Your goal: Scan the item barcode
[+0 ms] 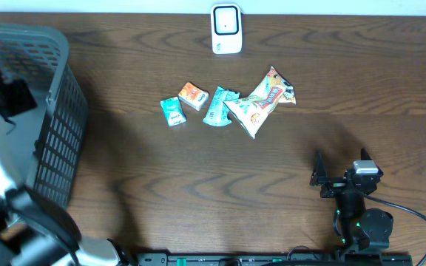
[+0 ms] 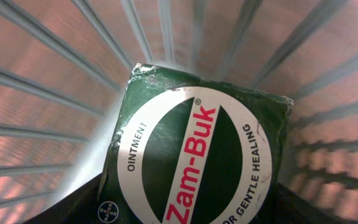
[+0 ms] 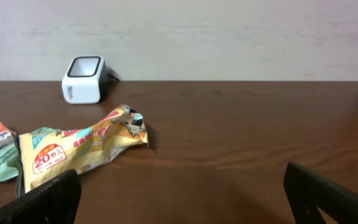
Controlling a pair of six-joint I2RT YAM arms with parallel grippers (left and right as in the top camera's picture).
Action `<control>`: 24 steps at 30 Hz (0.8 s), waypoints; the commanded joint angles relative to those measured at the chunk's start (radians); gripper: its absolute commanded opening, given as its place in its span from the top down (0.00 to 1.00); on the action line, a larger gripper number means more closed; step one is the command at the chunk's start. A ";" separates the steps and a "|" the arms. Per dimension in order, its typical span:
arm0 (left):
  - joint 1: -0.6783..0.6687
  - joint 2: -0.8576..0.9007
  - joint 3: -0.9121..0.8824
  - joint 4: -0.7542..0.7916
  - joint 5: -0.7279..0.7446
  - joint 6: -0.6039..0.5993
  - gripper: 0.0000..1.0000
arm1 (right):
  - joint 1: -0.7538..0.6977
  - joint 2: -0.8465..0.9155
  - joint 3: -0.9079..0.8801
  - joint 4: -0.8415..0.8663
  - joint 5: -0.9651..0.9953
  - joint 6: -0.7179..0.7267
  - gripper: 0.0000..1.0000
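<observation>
Inside the grey basket (image 1: pixel 58 140), gripping a Zam-Buk ointment box (image 2: pixel 197 155) with left gripper (image 1: pixel 6 96); holding nothing in wide-spread right gripper (image 3: pixel 180 180).

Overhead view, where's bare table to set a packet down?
Bare wood lies between the basket and the packet cluster, across the front strip left of the right gripper, and right of the yellow bag. Crowded: the middle below the scanner.

Lit evenly from above, soft shadows on dark brown wooden table (image 1: pixel 198 185). Blurred grey plastic basket bars (image 2: pixel 55 46) in left wrist close-up; rendered green cardboard ointment box (image 2: pixel 191 155) sharp.
</observation>
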 commanded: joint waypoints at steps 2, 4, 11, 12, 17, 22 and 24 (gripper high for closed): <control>0.000 -0.158 0.002 0.035 0.026 -0.128 0.31 | 0.001 -0.005 -0.002 -0.002 0.000 -0.011 0.01; 0.000 -0.213 0.002 0.064 0.103 -0.158 0.31 | 0.002 -0.005 -0.002 -0.002 0.000 -0.011 0.01; -0.041 -0.348 0.002 0.209 0.491 -0.354 0.31 | 0.002 -0.005 -0.002 -0.002 0.000 -0.011 0.01; -0.061 -0.357 0.002 0.226 0.520 -0.380 0.31 | 0.001 -0.005 -0.002 -0.002 0.000 -0.011 0.01; -0.209 -0.373 0.002 0.230 0.545 -0.412 0.31 | 0.001 -0.005 -0.002 -0.002 0.000 -0.011 0.01; -0.309 -0.371 0.001 0.222 0.424 -0.395 0.31 | 0.001 -0.005 -0.002 -0.002 0.000 -0.011 0.01; -0.300 -0.371 0.001 0.217 0.287 -0.396 0.30 | 0.001 -0.005 -0.002 -0.002 0.000 -0.011 0.01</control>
